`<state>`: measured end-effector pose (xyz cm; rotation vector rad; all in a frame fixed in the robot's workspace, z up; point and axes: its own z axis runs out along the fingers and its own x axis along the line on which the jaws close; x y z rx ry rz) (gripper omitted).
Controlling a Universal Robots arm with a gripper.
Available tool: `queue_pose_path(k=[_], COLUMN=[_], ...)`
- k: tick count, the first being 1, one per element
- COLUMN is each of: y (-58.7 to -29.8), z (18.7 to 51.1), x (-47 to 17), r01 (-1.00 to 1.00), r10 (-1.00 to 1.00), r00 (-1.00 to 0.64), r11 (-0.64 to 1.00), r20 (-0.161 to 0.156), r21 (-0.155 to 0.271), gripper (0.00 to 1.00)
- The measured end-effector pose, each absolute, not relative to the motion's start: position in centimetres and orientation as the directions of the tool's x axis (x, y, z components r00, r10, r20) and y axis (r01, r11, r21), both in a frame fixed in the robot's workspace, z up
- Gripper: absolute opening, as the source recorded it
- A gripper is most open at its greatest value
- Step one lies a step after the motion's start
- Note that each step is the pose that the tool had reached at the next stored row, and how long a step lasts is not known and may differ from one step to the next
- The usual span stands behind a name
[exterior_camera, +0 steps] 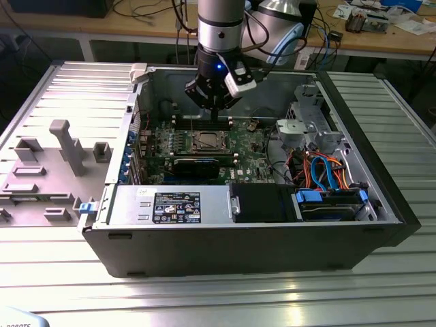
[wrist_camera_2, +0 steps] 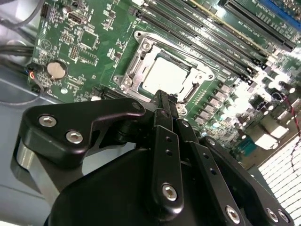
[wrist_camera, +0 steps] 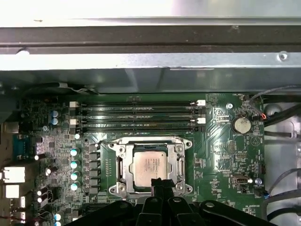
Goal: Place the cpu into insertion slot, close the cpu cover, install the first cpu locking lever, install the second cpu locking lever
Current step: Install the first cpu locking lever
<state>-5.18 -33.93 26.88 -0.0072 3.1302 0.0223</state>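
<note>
A: Starting big?
B: Open computer case on the ribbed table, green board flat inside.
A: And the chip?
B: Sits in the socket mid-board, toward the case's far wall. Framed by the silver cover, lying flat.
A: Pincer?
B: Pinched narrow, holding nothing. Hangs at the socket's edge; touching or not, cannot tell.
</note>
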Motion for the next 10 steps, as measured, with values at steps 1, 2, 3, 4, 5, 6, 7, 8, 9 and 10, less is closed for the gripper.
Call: queue_pose_path(k=[1,2,3,4,5,6,7,8,9,10], y=[-33.9,-33.9,-33.9,-33.9,-33.9,-33.9,-33.9,-33.9,-33.9,-33.9], z=[26.9,26.9,26.9,26.9,26.9,26.9,26.9,26.9,26.9,26.9], x=[-5.2,-5.2,-5.2,-5.3,-5.4,-5.8,-6.0,-6.2,-6.5,-6.7], r01=[-0.009,-0.011,-0.011,-0.011,-0.011,-0.011,-0.011,-0.011,-0.011,-0.011], r10=[-0.009,-0.011,-0.011,-0.011,-0.011,-0.011,-0.011,-0.011,-0.011,-0.011], r00=[-1.000,-1.000,-1.000,-1.000,-1.000,-1.000,-1.000,-1.000,-1.000,-1.000], r11=[1.000,1.000,1.000,1.000,1.000,1.000,1.000,1.000,1.000,1.000], r20=[-0.011,-0.011,-0.011,-0.011,-0.012,-0.012,-0.012,-0.012,-0.013,-0.013], r21=[0.014,0.014,0.014,0.014,0.014,0.014,0.014,0.014,0.014,0.014], gripper=[0.11,0.11,0.11,0.11,0.11,0.11,0.11,0.11,0.11,0.11])
